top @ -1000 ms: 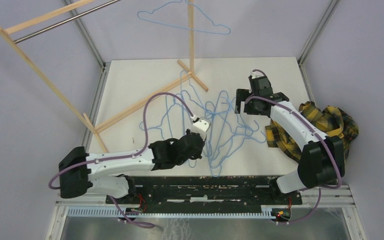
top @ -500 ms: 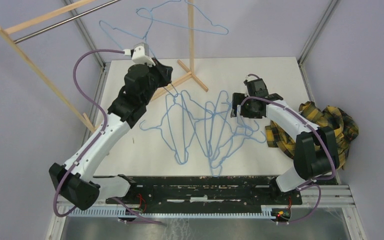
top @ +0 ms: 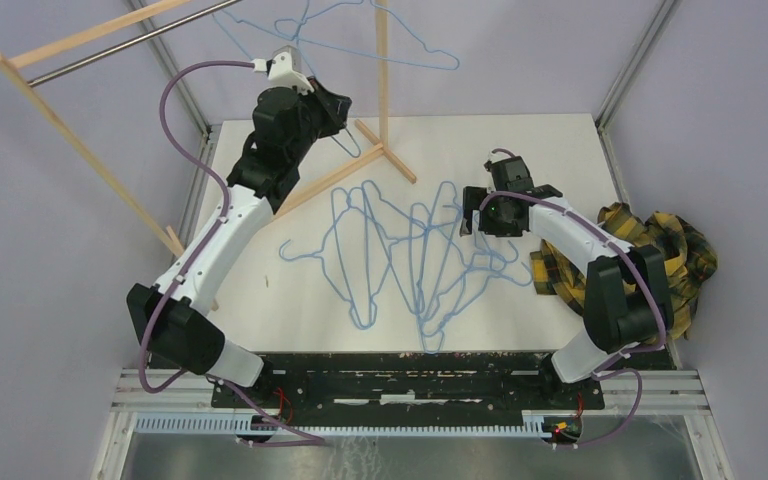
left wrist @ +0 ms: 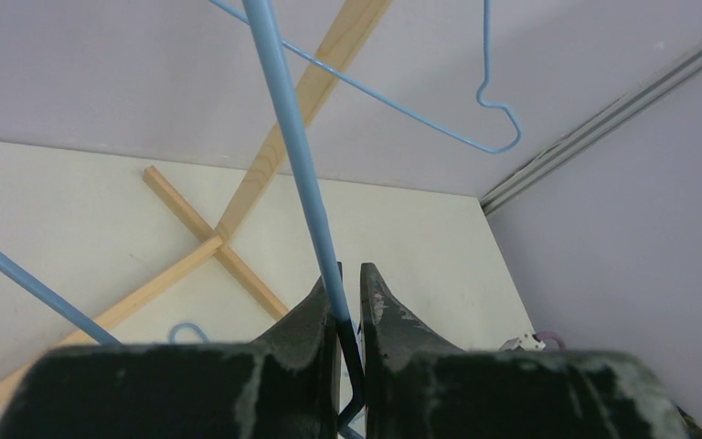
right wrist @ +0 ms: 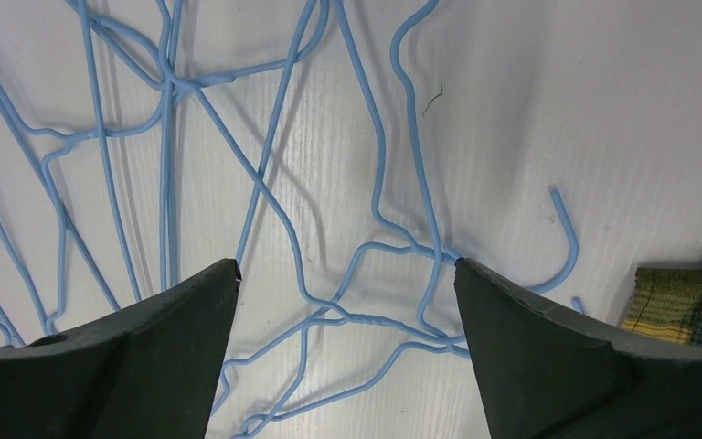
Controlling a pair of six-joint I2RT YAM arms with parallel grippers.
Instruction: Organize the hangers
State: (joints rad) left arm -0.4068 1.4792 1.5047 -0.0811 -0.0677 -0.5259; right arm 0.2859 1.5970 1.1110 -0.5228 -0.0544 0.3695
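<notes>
The left pincer (left wrist: pixel 349 274) is clamped on the thin, round wire of one light-blue hanger (left wrist: pixel 297 155). Its dark, scuffed fingers are pressed together around the wire. It is raised at about 11 o'clock over the smooth white tabletop (top: pixel 290 290), close to the rack's pale wooden post (top: pixel 382 70). A second hanger (top: pixel 415 58), triangular with a curled hook, is up at 12 o'clock by the top of that post. The rack's shiny metal rod (top: pixel 110 45) runs at 10 o'clock. The other hangers (top: pixel 410 260) lie flat in a tangled, overlapping heap at the middle of the tabletop. The right pincer (right wrist: pixel 347 263) stands wide apart and holds nothing. It is above the heap's 2 o'clock edge, and blue wires cross the space between its wedge-shaped fingers. A crumpled yellow-and-dark checked cloth (top: pixel 660 245) lies at 3 o'clock.
</notes>
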